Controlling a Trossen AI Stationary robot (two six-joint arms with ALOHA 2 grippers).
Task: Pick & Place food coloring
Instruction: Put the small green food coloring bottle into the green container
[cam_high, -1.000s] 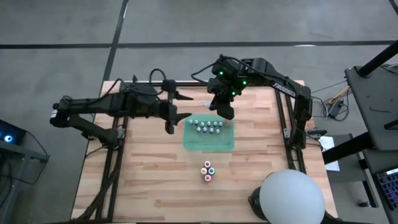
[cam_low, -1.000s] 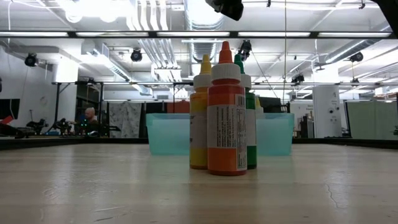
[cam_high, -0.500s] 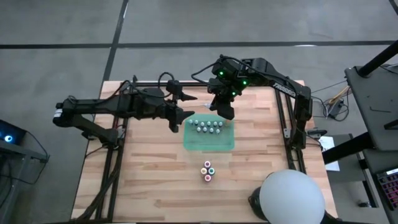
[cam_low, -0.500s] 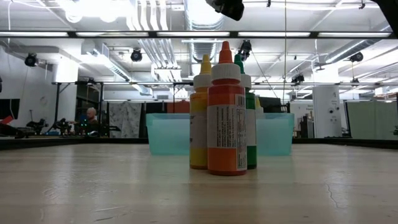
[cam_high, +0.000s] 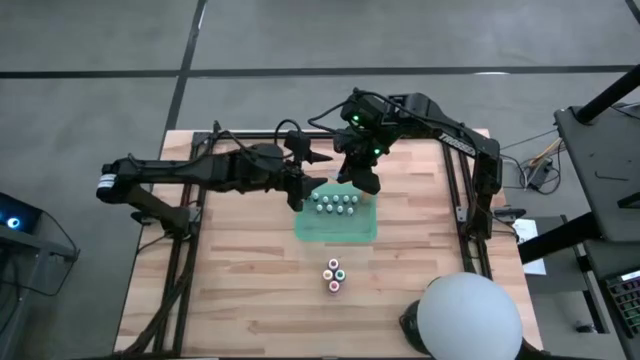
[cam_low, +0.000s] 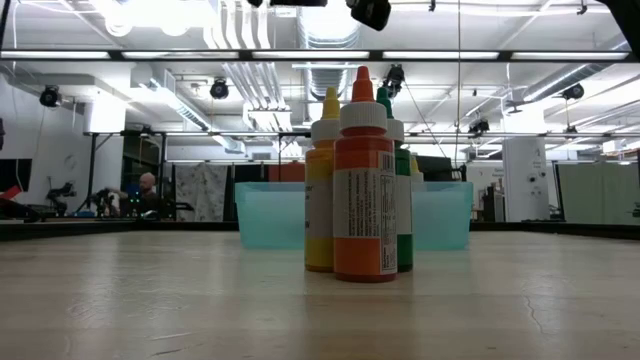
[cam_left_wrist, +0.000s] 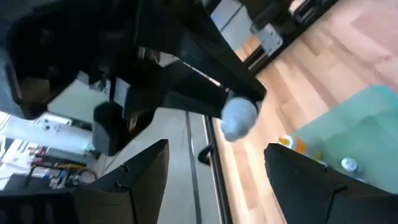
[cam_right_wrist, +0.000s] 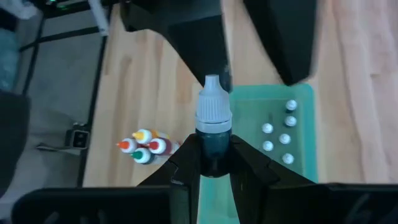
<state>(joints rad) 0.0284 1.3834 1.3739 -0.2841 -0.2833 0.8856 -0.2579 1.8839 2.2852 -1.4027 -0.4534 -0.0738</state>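
While right gripper (cam_right_wrist: 216, 163) clamps bottle (cam_right_wrist: 214, 134) | contents hidden | left gripper (cam_left_wrist: 211, 186) agape, empty

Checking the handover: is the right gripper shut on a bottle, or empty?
Shut on one: the right gripper clamps a small dark bottle with a pale cap between its fingers, above the translucent green tray.

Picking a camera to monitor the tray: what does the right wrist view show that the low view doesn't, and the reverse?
Only right wrist: the right gripper shut on a pale-capped bottle, and capped bottles inside the green tray. Only low: a person in the room behind. Both: the cluster of four bottles on the table, and the tray.
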